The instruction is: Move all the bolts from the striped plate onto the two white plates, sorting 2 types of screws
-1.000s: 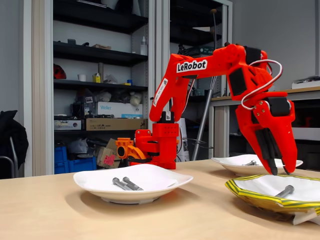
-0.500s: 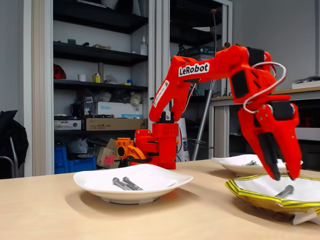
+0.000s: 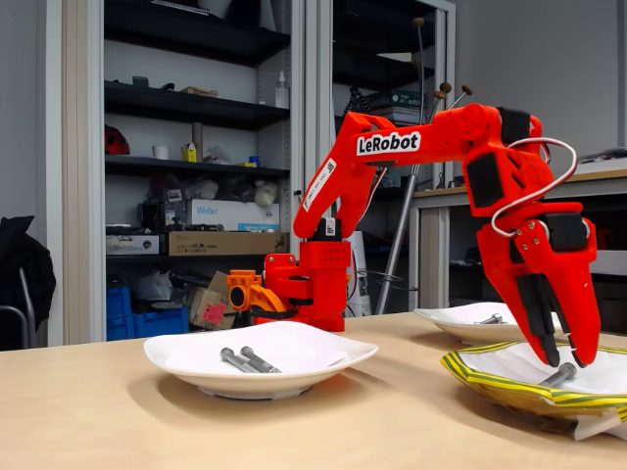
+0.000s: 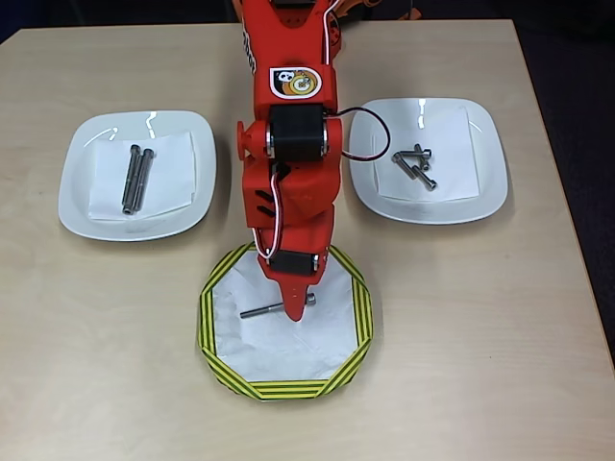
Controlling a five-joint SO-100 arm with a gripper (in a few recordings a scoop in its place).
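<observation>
Striped plate (image 4: pixel 219 360): nearest to the fixed camera on the right, and the lower middle one in the overhead view. One long bolt (image 4: pixel 261 310) lies on its white centre.

Bolt axis: in the overhead view it lies almost left to right, a little tilted. Its head end is to the right, at the fingertips, and the thin shank points away to the left.

Gripper (image 4: pixel 298 309): it hangs steeply over the striped plate, tips down. In the fixed view its tips (image 3: pixel 561 360) stand just above the head end of the bolt (image 3: pixel 558 374). The fingers are apart by a narrow gap and hold nothing that I can see. Whether a tip already touches the bolt I cannot tell.

Key relation: the bolt is directly under the tips and reaches out to the left of them in the overhead view. So the fingers meet it near the head end, not at the middle. In my judgement the closing should go across the shank, otherwise the bolt may roll or swing when it is lifted.

Left white plate (image 4: pixel 77 211): farther away, it carries two long bolts (image 4: pixel 135 179) lying side by side. The bolt in hand looks to be of this kind.

Right white plate (image 4: pixel 485 197): it carries a few short bolts (image 4: pixel 415 165) in a small heap.

Arm base (image 3: pixel 312 286): farthest, behind all three plates.
</observation>
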